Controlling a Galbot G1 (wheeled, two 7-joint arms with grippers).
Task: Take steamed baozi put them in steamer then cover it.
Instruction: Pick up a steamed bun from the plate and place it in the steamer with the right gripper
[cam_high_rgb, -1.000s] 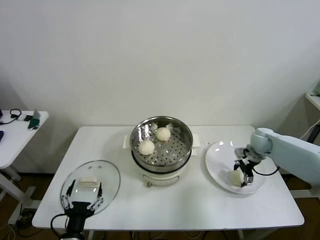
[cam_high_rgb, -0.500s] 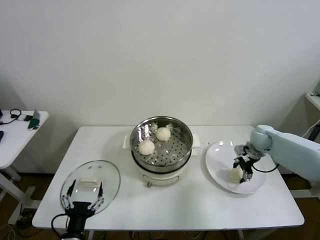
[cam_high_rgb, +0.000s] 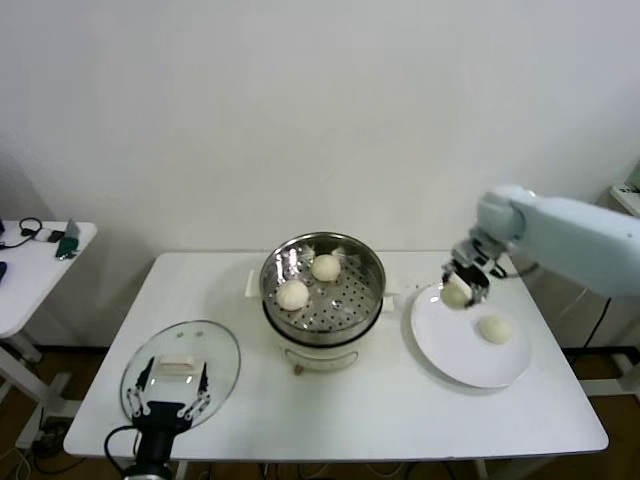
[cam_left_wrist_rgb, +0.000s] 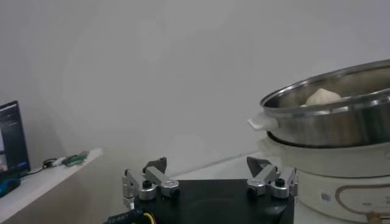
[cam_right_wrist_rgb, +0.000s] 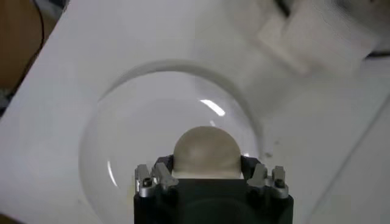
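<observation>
Your right gripper (cam_high_rgb: 460, 291) has its jaws clamped on one cream-white round baozi bun (cam_high_rgb: 456, 294), raised over the flat white plate (cam_high_rgb: 450, 350); the shiny perforated steel steamer basket (cam_high_rgb: 366, 262) lies toward the robot's left. The left gripper (cam_high_rgb: 166, 397) waits, jaws apart, by the clear glass lid (cam_high_rgb: 215, 345).

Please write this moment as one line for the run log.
right gripper: holds bun, lifted above plate | steamer: two buns | plate: one bun | lid: on table | left gripper: open, near lid
</observation>
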